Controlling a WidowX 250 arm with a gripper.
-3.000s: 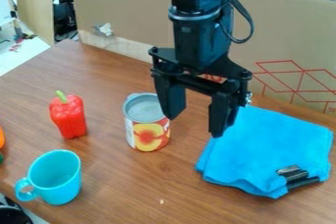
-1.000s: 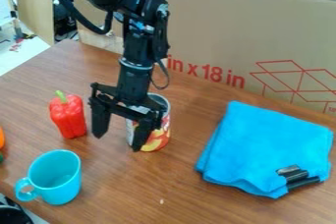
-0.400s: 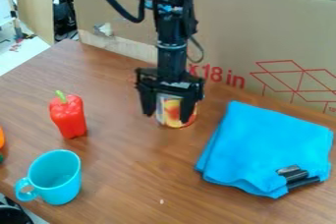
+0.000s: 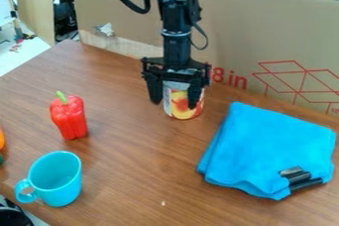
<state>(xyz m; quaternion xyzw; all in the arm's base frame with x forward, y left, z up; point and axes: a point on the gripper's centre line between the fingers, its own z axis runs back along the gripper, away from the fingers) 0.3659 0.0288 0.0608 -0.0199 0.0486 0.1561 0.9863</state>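
- End effector point(image 4: 175, 104): open, pointing down, its fingers on either side of the can point(image 4: 177, 102); contact is hard to tell.
- Can: upright on the desk point(image 4: 142, 170), partly behind the finger on its 3 o'clock side.
- From the can: red pepper point(image 4: 69, 119) at 9 o'clock; blue mug point(image 4: 58, 190), upright, at 8, handle toward its own 8; folded blue cloth point(image 4: 265, 143) at 4, black objects point(image 4: 298, 175) on its 5 o'clock corner.
- Cardboard point(image 4: 278, 36) stands along the desk's far edge, 12 to 3 o'clock.
- Pale floor point(image 4: 23, 56) shows at 10.

Bright, diffuse light with soft shadows on the table point(image 4: 139, 175)
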